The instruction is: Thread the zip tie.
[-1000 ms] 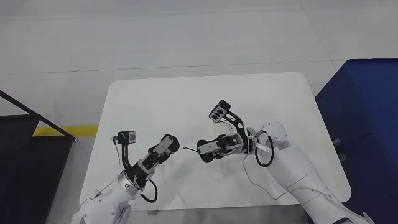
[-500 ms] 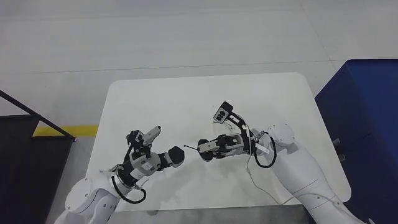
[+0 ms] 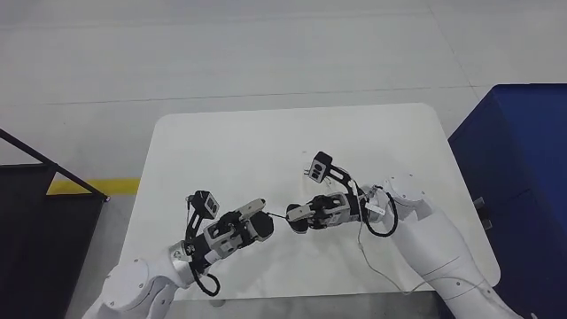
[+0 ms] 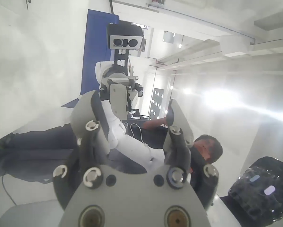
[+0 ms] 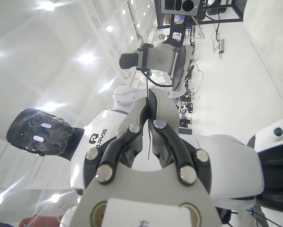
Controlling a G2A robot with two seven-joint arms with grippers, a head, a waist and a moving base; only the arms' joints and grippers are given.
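Observation:
A thin black zip tie point(image 3: 277, 215) is held above the white table point(image 3: 266, 142), between the two arms. My right gripper point(image 3: 293, 215) is shut on it. In the right wrist view the zip tie point(image 5: 147, 88) runs out from between the right gripper's point(image 5: 149, 98) closed fingers, and its free end reaches up to the left gripper point(image 5: 155, 60). My left gripper point(image 3: 262, 222) faces the right one at close range. In the left wrist view the left gripper point(image 4: 132, 107) stands open, its fingers point(image 4: 94, 109) wide apart, and the right gripper point(image 4: 119, 95) shows between them.
Both arms hover over the front half of the table. A blue cabinet point(image 3: 523, 168) stands just off the table's right edge. A dark frame point(image 3: 35, 230) stands to the left.
The left arm has turned its wrist and moved toward the right gripper, closing the gap to the zip tie's tip. The right gripper has shifted slightly, still holding the tie.

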